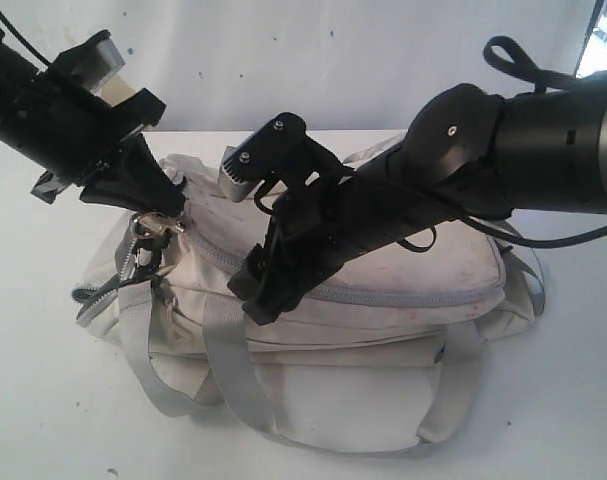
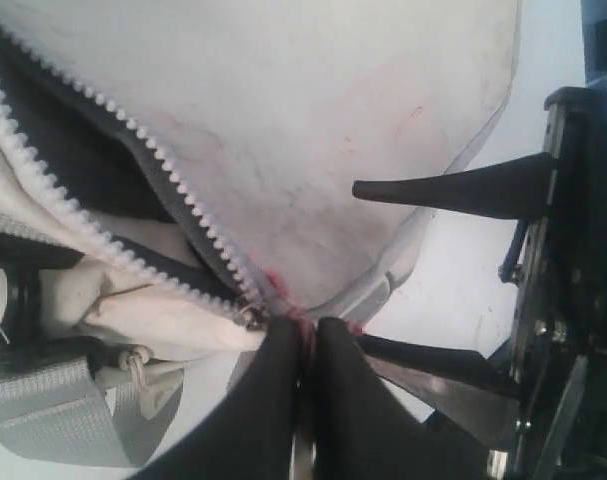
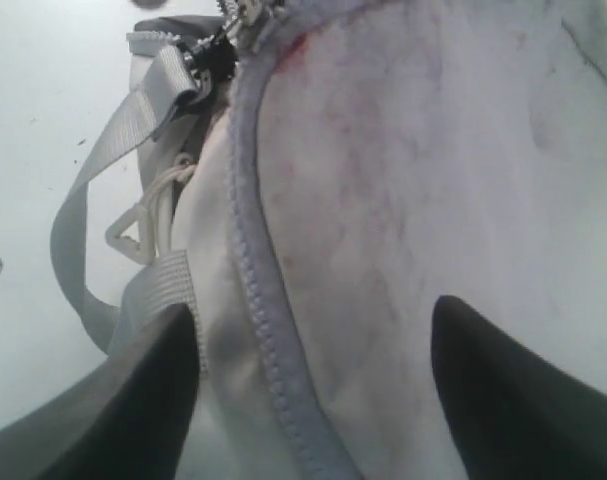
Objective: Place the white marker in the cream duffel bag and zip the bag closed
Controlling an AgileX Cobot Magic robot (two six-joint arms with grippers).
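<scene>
Both my grippers on the cream bag (image 1: 383, 300), mid-frame on the white table (image 1: 53, 400)

My left gripper (image 1: 161, 205) is clenched at the bag's left end, tips pressed together right at the zip slider (image 2: 251, 318); beyond it the teeth (image 2: 133, 135) gape apart. My right gripper (image 1: 251, 235) stands released, straddling the closed zip (image 1: 423, 297) along the top. Bare table lies lower left and far right. Grey straps (image 1: 228, 370) hang over the near edge. The marker is out of sight in every view
</scene>
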